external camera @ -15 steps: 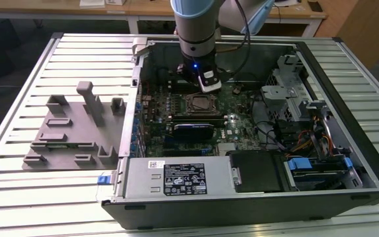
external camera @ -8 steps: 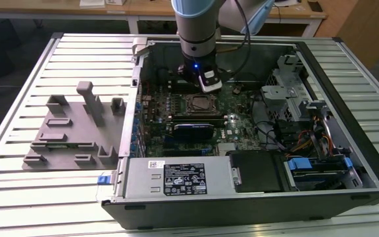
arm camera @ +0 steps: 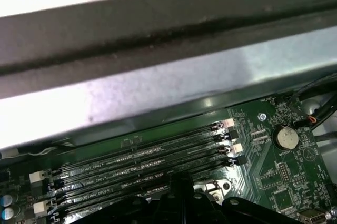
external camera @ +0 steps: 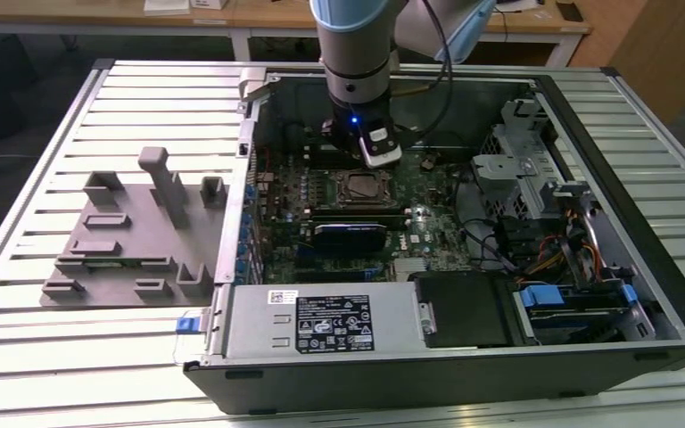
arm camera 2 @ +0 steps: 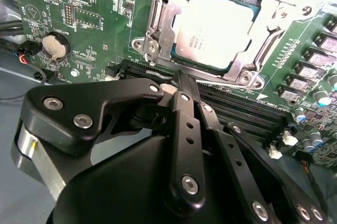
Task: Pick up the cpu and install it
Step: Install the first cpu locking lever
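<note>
One arm reaches down into the open computer case (external camera: 462, 379) in the upper middle of the exterior view, with its gripper (external camera: 378, 153) over the green motherboard (external camera: 283, 196). In the second wrist view the gripper (arm camera 2: 178, 79) has its black fingers (arm camera 2: 184, 129) pressed together with nothing between them, the tips over the memory slots (arm camera 2: 237, 108). The cpu (arm camera 2: 216, 24) lies flat inside the metal socket frame (arm camera 2: 158, 24), silver top showing, just beyond the fingertips and apart from them. A grey fixture plate (external camera: 128, 241) lies on the slatted table (external camera: 33, 357) at the exterior view's left, beside the case.
</note>
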Tool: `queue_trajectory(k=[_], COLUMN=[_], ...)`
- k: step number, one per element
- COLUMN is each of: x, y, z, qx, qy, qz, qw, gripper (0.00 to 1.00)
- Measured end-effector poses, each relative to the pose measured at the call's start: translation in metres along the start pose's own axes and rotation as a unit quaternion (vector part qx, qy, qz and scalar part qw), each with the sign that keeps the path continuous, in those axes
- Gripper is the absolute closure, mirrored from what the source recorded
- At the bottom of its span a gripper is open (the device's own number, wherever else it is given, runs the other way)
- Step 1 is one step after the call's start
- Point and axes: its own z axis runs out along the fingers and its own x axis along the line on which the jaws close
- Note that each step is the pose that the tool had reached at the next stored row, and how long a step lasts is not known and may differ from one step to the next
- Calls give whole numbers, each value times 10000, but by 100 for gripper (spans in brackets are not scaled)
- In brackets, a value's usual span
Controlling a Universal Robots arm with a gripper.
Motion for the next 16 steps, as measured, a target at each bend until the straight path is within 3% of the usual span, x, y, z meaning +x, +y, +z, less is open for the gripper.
queue_trajectory(k=[11,16], x=[3,-8], y=[58,60], z=[14,24], qx=[6,33], qy=[-2,-9], qz=[-2,-6], qw=[10000,10000], gripper=[89,89])
